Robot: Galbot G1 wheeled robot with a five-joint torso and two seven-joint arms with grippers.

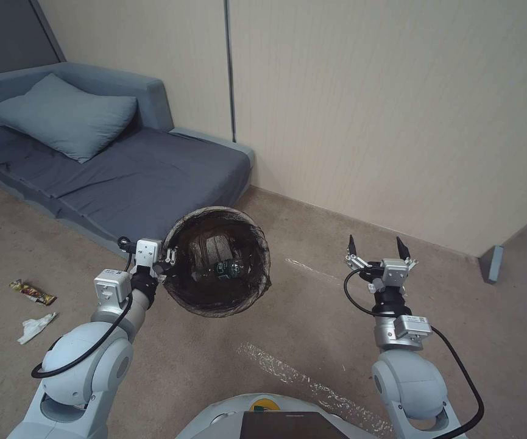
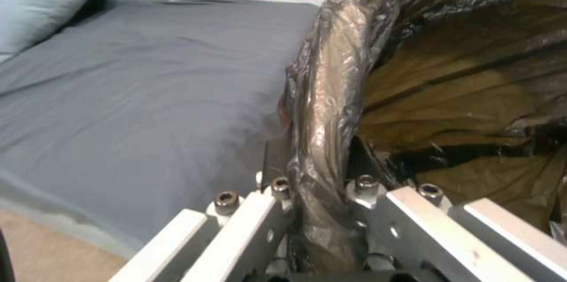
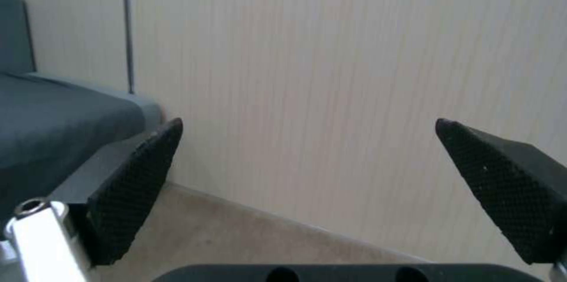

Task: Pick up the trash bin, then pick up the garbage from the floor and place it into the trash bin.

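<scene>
We are pinching the trash bin (image 1: pixel 217 268) rim in our left gripper (image 1: pixel 167 259), keeping it level, while our right gripper (image 1: pixel 378 247) is hanging wide and empty.

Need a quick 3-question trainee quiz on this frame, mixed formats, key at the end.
1. True or false: the left gripper is clamped on the rim of the trash bin.
2. The right gripper is: A) holding a wrapper B) open and empty C) inside the bin.
3. Fill in: the crumpled white paper lies on the ___, on the robot's left.

Key: 1 true; 2 B; 3 floor.
</scene>
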